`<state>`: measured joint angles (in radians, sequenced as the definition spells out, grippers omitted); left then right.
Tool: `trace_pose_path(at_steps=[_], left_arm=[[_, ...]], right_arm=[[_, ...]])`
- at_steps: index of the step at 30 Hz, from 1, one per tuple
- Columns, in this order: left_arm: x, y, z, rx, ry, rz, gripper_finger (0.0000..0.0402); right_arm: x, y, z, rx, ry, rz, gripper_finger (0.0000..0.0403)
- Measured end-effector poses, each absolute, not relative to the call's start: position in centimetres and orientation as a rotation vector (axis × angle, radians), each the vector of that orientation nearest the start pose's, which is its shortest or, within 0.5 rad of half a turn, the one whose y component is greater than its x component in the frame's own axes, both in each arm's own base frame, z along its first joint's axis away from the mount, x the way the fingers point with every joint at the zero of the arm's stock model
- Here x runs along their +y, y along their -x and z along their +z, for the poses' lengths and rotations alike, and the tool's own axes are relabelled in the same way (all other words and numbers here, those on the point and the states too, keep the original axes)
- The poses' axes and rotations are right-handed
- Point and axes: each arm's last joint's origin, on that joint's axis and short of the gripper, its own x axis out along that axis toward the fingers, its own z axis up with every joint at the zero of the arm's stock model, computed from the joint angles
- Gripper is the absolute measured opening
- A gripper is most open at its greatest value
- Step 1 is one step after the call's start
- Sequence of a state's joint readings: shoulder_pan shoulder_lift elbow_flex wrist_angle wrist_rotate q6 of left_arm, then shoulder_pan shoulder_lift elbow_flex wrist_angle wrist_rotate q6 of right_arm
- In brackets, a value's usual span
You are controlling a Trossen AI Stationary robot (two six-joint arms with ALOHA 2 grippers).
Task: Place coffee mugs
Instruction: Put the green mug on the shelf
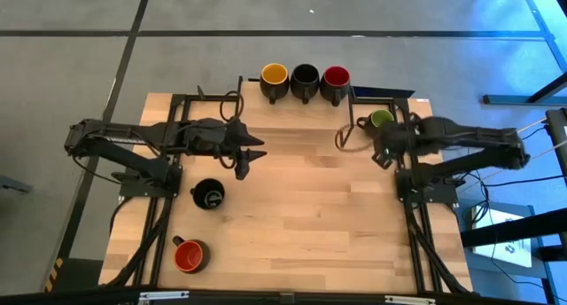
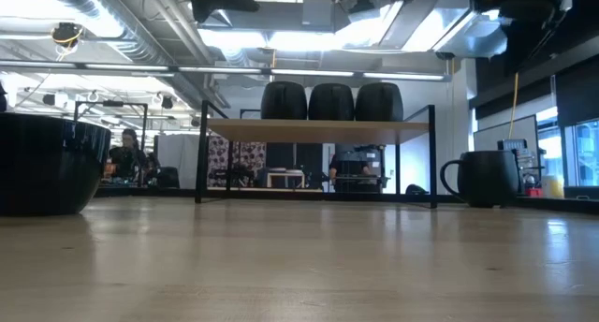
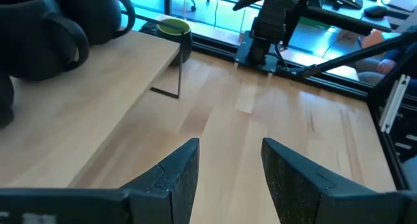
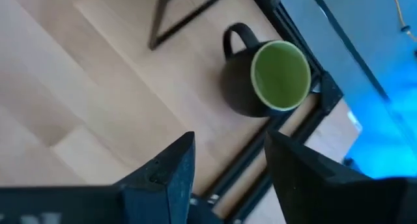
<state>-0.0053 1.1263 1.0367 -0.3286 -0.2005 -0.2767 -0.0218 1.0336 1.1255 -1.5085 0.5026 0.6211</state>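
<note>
Three mugs stand on a raised wooden shelf (image 2: 318,128) at the table's far edge: yellow inside (image 1: 274,74), black inside (image 1: 305,74), red inside (image 1: 335,76). A green-lined mug (image 4: 267,77) stands upright on the table at the far right, its handle toward the left. A black-lined mug (image 1: 209,195) and a red-lined mug (image 1: 189,254) stand on the table at the near left. My left gripper (image 3: 228,178) is open and empty above the table's left middle. My right gripper (image 4: 228,172) is open and empty, just on the near side of the green-lined mug.
The shelf rests on thin black metal legs (image 3: 177,68). Black arm frames (image 1: 425,185) run along both side edges of the table. The table's middle (image 1: 310,199) is bare wood. People and furniture show in the room beyond the table.
</note>
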Motion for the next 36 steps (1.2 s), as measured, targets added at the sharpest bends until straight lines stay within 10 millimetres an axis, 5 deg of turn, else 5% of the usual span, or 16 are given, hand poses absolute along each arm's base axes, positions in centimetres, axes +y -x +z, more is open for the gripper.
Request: trace_pose_path(at_steps=[6,17,26,36], left_arm=[[0.6,-24.4,34.1,0.387,0.231,0.253,0.0161],[0.5,-24.4,34.0,0.389,0.234,0.246,0.0161],[0.5,-24.4,34.0,0.387,0.241,0.247,0.0161],[0.5,-24.4,34.0,0.387,0.27,0.235,0.0161]], right_arm=[[-5.6,-14.4,32.0,1.245,-0.099,-0.759,0.017],[-10.9,-14.6,30.5,1.339,-0.241,-0.677,0.017],[-13.3,-15.1,29.0,1.422,-0.268,-0.687,0.0177],[-14.3,-16.2,26.7,1.507,-0.258,-0.701,0.0252]])
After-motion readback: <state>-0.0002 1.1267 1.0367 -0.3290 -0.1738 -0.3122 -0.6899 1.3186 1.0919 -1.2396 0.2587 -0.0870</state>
